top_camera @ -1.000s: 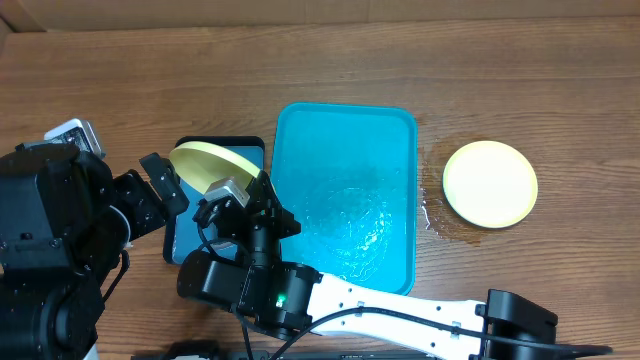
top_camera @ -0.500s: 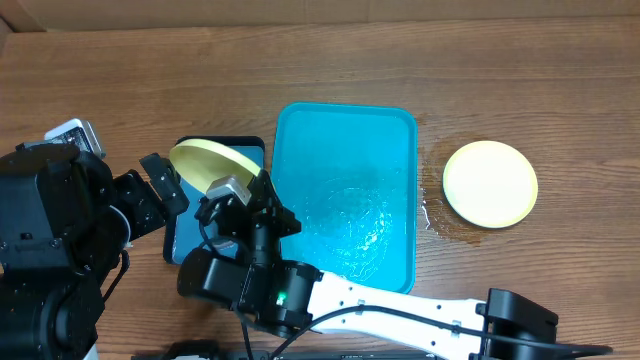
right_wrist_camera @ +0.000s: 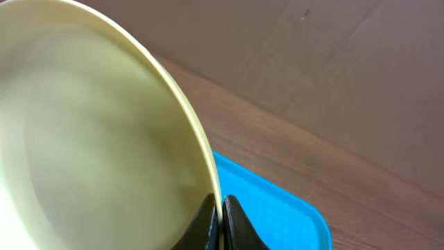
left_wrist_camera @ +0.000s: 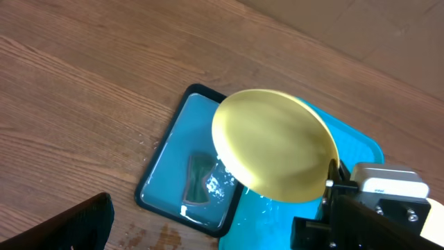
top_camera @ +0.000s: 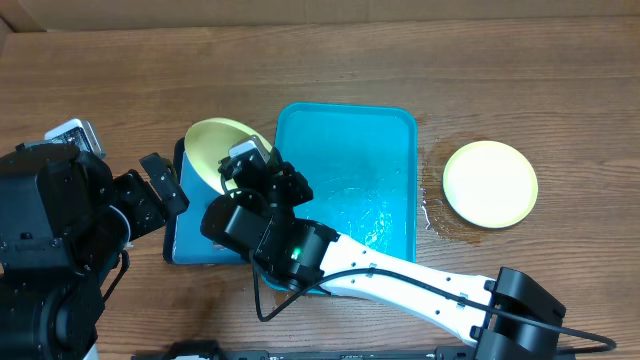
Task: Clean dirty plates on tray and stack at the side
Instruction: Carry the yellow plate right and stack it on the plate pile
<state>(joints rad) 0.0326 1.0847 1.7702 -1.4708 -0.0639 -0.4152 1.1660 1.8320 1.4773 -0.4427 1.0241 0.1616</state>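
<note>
**Operator:** What is the status of the tools?

**Technician:** The right gripper has its fingers closed tight on the rim of the held plate, a yellow-green one. The left gripper sits at centre left of the overhead view. It is fully open.

**Operator:** Why is the plate held tilted?

**Technician:** It hangs on edge above the small blue tray, which holds water and a dark teal object, possibly a sponge. In my judgement the tilt lets liquid drain into that tray, not onto the wood.

**Operator:** Where are the other task items?

**Technician:** The turquoise tray lies at centre, wet and holding no plates. A second plate lies flat at centre right, beside the tray. That is probably the stacking point.

**Operator:** What is the surface like?

**Technician:** The table is wood-grain, with a wet patch around the second plate. A cardboard wall borders the far edge.
</note>
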